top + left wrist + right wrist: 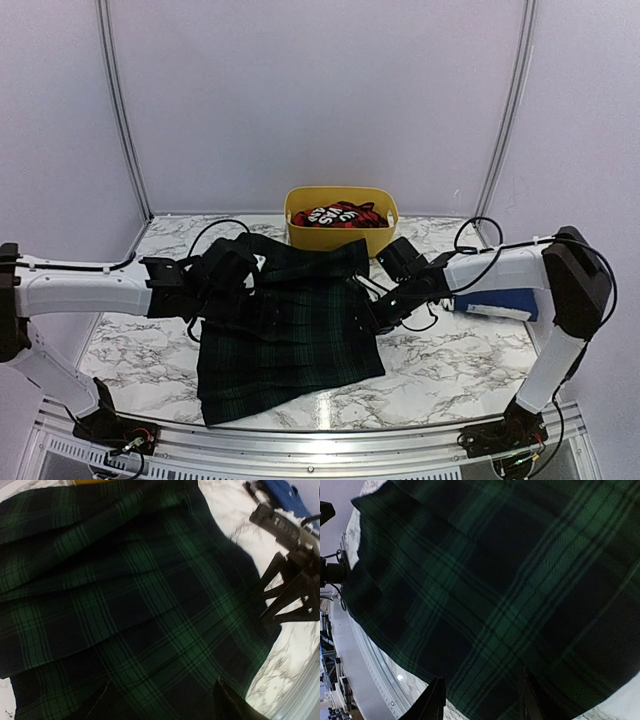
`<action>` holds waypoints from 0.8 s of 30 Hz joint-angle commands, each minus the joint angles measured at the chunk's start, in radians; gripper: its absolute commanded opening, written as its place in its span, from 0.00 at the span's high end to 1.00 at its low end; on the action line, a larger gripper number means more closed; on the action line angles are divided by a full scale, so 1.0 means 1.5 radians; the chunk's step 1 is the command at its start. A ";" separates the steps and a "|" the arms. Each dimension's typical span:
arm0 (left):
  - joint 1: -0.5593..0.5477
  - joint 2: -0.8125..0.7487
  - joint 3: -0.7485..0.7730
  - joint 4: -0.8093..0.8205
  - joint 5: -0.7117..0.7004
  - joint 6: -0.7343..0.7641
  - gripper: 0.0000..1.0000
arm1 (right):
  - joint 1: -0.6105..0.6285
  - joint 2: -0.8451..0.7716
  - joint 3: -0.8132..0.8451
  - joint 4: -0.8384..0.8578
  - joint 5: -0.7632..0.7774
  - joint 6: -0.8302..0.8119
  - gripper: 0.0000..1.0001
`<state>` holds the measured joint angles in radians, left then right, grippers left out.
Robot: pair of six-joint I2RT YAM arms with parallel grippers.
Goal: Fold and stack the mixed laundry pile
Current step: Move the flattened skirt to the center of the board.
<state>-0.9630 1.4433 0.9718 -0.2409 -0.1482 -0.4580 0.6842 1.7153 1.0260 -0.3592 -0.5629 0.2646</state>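
The dark green-navy tartan garment [290, 335] lies spread across the middle of the table, its top part folded over. It fills the left wrist view [130, 595] and the right wrist view [490, 580]. My left gripper [245, 285] hovers over its left side, jaws wide apart; one dark finger [231, 705] shows low on the right. At the garment's right edge my right gripper [368, 315] is open, its fingers [432, 700] apart above the cloth, gripping nothing. The red-and-black checked garment [340, 214] sits in the tub. A navy blue one [497, 302] lies at the right.
A yellow plastic tub [340, 237] stands at the back centre, just beyond the tartan's far edge. The metal rail of the table's front edge [320, 435] runs below the garment. Black cables loop off both arms.
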 commanded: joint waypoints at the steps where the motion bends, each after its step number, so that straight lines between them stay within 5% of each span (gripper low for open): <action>1: -0.007 0.068 -0.008 -0.015 0.058 -0.025 0.36 | 0.003 0.014 -0.050 0.028 0.006 -0.012 0.56; 13: -0.137 0.138 -0.054 -0.036 0.143 -0.035 0.51 | 0.009 -0.098 -0.228 -0.037 -0.032 -0.033 0.59; 18: -0.221 0.139 -0.056 -0.074 0.180 -0.041 0.54 | 0.038 -0.160 -0.188 -0.120 -0.090 -0.024 0.60; 24: -0.134 -0.018 -0.051 -0.014 0.186 -0.012 0.50 | -0.009 -0.220 -0.089 -0.073 -0.019 -0.010 0.51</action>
<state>-1.2762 1.5749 0.8799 -0.2939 0.1074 -0.5026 0.7231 1.4216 0.7650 -0.5152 -0.6510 0.2352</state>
